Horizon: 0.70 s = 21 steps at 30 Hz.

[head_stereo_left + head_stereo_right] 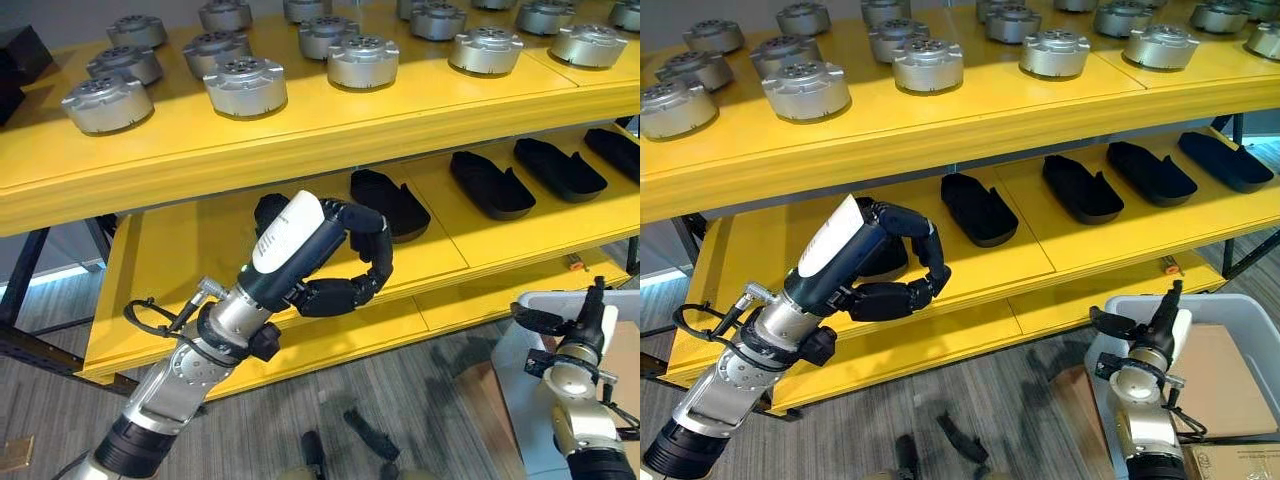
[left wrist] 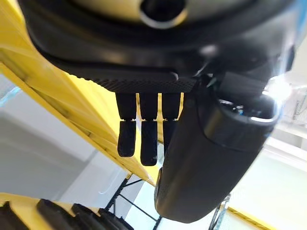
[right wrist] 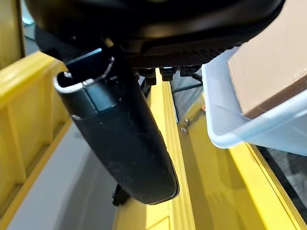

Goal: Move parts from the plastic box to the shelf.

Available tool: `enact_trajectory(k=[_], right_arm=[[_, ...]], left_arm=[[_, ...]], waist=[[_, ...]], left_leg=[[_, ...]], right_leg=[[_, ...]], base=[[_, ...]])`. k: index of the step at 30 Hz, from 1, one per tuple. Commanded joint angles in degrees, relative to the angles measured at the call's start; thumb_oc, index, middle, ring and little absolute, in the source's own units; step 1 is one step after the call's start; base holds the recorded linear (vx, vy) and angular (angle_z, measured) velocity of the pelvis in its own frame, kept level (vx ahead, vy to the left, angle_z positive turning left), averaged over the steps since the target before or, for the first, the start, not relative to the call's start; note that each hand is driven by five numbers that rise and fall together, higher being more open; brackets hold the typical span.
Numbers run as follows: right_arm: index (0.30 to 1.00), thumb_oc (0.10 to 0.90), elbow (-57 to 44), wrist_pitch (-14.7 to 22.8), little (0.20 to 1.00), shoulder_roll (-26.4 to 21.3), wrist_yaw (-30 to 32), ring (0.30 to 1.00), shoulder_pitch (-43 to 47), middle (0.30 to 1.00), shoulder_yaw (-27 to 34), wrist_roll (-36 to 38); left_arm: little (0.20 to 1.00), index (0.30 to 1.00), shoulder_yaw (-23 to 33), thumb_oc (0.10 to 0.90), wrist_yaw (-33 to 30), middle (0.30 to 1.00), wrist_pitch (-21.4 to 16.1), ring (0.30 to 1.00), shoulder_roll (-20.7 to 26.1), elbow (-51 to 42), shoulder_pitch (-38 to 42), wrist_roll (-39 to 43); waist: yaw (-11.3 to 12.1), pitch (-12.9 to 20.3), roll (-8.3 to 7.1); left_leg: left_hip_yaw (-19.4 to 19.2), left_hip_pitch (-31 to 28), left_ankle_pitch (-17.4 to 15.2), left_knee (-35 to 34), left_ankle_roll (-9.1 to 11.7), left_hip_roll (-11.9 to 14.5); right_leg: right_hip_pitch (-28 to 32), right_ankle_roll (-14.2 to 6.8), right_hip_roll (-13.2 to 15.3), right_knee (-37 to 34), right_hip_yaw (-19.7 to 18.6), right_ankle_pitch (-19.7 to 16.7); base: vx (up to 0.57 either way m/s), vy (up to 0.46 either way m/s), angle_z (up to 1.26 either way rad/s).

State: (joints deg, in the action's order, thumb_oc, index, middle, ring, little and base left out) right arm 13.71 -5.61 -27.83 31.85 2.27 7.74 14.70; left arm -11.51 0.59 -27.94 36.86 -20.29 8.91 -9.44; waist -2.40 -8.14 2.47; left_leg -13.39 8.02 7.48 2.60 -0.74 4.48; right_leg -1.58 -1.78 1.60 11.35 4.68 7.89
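Right wrist view shows plastic box (image 3: pixel 249 120) beside right hand (image 3: pixel 120 143).

No legible text anywhere. Left hand (image 1: pixel 300 250) has faint print on its white back cover, too small to read. Nothing on shelf (image 1: pixel 300 140) or parts.

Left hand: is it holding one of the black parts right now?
No. The left hand has its fingers curled round empty space in front of the lower shelf, with the black parts lying behind it.
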Motion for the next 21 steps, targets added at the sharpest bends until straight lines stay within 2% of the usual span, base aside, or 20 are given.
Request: enact_trajectory(k=[1, 3, 4, 5, 6, 7, 8, 11, 14, 17, 21], right_arm=[[1.0, 0.9, -4.1, 3.81, 1.0, -3.57, -0.49, 1.0, 5.53, 1.0, 3.81, -3.68], [1.0, 0.9, -3.85, 3.53, 1.0, -3.65, -0.57, 1.0, 5.72, 1.0, 3.41, -3.89], [1.0, 0.9, -3.55, 3.08, 1.0, -4.29, -1.48, 1.0, 5.87, 1.0, 3.1, -2.95], [1.0, 0.9, -3.54, 3.01, 1.0, -4.35, -1.51, 1.0, 5.94, 1.0, 3.07, -2.87], [1.0, 0.9, -3.45, 2.58, 1.0, -4.65, -1.23, 1.0, 5.81, 1.0, 2.82, -2.56], [1.0, 0.9, -3.47, 2.55, 1.0, -4.72, -1.24, 1.0, 5.75, 1.0, 2.86, -2.49], [1.0, 0.9, -3.34, 2.66, 1.0, -5.17, -1.76, 1.0, 5.22, 1.0, 3.74, -1.92], [1.0, 0.9, -3.18, 3.14, 1.0, -4.92, -1.89, 1.0, 3.98, 1.0, 4.1, -1.65], [1.0, 0.9, -3.24, 3.39, 1.0, -4.04, -0.81, 1.0, 3.12, 1.0, 3.89, -1.33], [1.0, 0.9, -3.9, 3.43, 1.0, -3.0, 0.37, 1.0, 3.23, 1.0, 2.9, -2.0], [1.0, 0.9, -5.58, 2.41, 1.0, -2.29, 1.21, 1.0, 2.6, 1.0, 2.6, -2.26]], left_arm=[[0.3, 0.3, 8.13, 0.4, -4.48, 0.3, -4.59, 0.3, -1.29, -3.88, 0.83, 3.0], [0.3, 0.3, 8.38, 0.4, -5.1, 0.3, -4.21, 0.3, -1.59, -3.98, 0.42, 2.64], [0.3, 0.3, 8.5, 0.4, -5.81, 0.3, -2.82, 0.3, -1.68, -4.16, 0.38, 2.04], [0.3, 0.3, 8.54, 0.4, -5.87, 0.3, -2.64, 0.3, -1.72, -4.23, 0.39, 1.96], [0.3, 0.3, 8.01, 0.4, -6.4, 0.3, -1.6, 0.3, -1.61, -4.03, 1.12, 2.42], [0.3, 0.3, 7.95, 0.4, -6.42, 0.3, -1.56, 0.3, -1.64, -3.97, 1.26, 2.47], [0.3, 0.3, 7.79, 0.4, -6.4, 0.3, -0.86, 0.3, -1.32, -4.2, 1.46, 2.67], [0.3, 0.3, 6.96, 0.4, -6.58, 0.3, -1.03, 0.3, -1.0, -3.57, 1.6, 3.25], [0.3, 0.3, 5.94, 0.4, -6.88, 0.3, -2.85, 0.3, -1.1, -3.02, 1.64, 2.82], [0.3, 0.3, 5.43, 0.4, -6.26, 0.3, -2.45, 0.3, -1.02, -2.78, 1.8, 2.92], [0.3, 0.3, 5.13, 0.4, -3.93, 0.3, -2.11, 0.3, -1.25, -2.59, 1.67, 4.9]], waist=[[0.13, -0.49, -5.09], [-0.14, -0.53, -5.2], [-0.84, -0.45, -4.84], [-0.88, -0.44, -4.78], [-1.61, -0.27, -4.28], [-1.7, -0.31, -4.16], [-2.85, -0.03, -3.1], [-3.67, 0.12, -2.51], [-3.93, 0.8, -2.19], [-4.22, 1.59, -2.02], [-4.59, 2.31, -2.42]], left_leg=[[-2.69, 1.99, -15.9, 13.42, -2.93, -5.73], [-0.43, 0.08, -15.69, 12.41, -1.81, -3.33], [2.62, -3.62, -14.05, 9.04, 0.13, 1.51], [2.67, -3.8, -13.4, 8.41, 0.27, 1.79], [3.64, -5.83, -10.03, 6.2, 2.61, 6.62], [3.83, -6.07, -9.54, 5.75, 2.97, 6.98], [2.73, -8.33, -8.64, 0.83, 4.36, 8.83], [1.14, -9.53, -6.85, -0.83, 5.58, 10.12], [1.0, -11.16, -6.46, -3.21, 6.18, 9.11], [0.63, -12.98, -6.36, -5.39, 5.95, 8.02], [-0.2, -14.08, -6.97, -6.48, 5.5, 7.14]], right_leg=[[8.27, 0.15, -0.27, -6.26, 0.61, -1.59], [7.41, 0.01, 0.59, -5.34, 0.59, -1.66], [5.17, -0.12, 2.0, -3.26, 0.52, -1.49], [4.82, -0.01, 1.98, -3.08, 0.51, -1.7], [3.51, 0.0, 3.16, -1.83, 0.8, -1.41], [3.38, 0.1, 3.12, -1.6, 0.89, -1.33], [2.27, -0.89, 4.43, -0.82, 1.79, -1.0], [2.24, -1.28, 5.42, -0.82, 2.76, -1.48], [2.7, -2.82, 6.73, -3.25, 3.49, -4.03], [3.41, -4.3, 7.69, -5.9, 3.63, -6.19], [4.2, -4.8, 7.86, -8.21, 3.43, -7.1]], base=[[-0.14, 0.216, -0.12], [-0.1, 0.229, -0.17], [-0.07, 0.171, -0.2], [-0.09, 0.308, -0.2], [-0.06, 0.18, -0.03], [-0.06, 0.376, 0.01], [-0.03, 0.224, 0.11], [-0.03, 0.23, 0.19], [-0.04, 0.199, 0.0], [0.02, 0.157, 0.12], [0.03, 0.065, -0.05]])
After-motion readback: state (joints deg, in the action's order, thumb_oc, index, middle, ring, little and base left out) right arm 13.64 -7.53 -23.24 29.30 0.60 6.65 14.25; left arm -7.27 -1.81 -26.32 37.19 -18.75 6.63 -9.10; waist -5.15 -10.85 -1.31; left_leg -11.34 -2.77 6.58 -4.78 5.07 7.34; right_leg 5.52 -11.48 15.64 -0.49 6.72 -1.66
